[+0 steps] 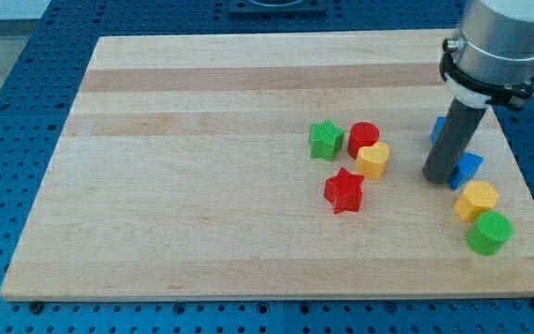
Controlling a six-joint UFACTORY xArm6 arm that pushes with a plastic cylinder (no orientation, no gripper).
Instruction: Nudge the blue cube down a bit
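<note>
the board (202, 186) is pale wood and fills most of the frame; a blue perforated table (7, 121) shows around it.

the rod (452, 139) descends from the upper right of the frame. my tip (437, 177) rests on the board at right of centre. the arm has no gripper, so no jaw state applies.

two blue pieces flank the rod. the blue cube (438, 128) sits behind the rod, toward the view's top; only a thin blue sliver shows at the rod's left edge, so its faces and outline cannot be made out. it appears to touch the rod or lie just behind it; which cannot be told. the second blue block (469, 169) lies just right of my tip, toward the view's bottom, partly hidden; its shape is unclear.

below that, the yellow block (476, 199) sits in the lower right, with the green cylinder (488, 232) just beneath it, close or touching.

left of my tip, well apart, is a cluster: the green star (325, 140), the red cylinder (362, 138), the yellow heart (372, 160) touching the red cylinder, and the red star (344, 190) below them.
</note>
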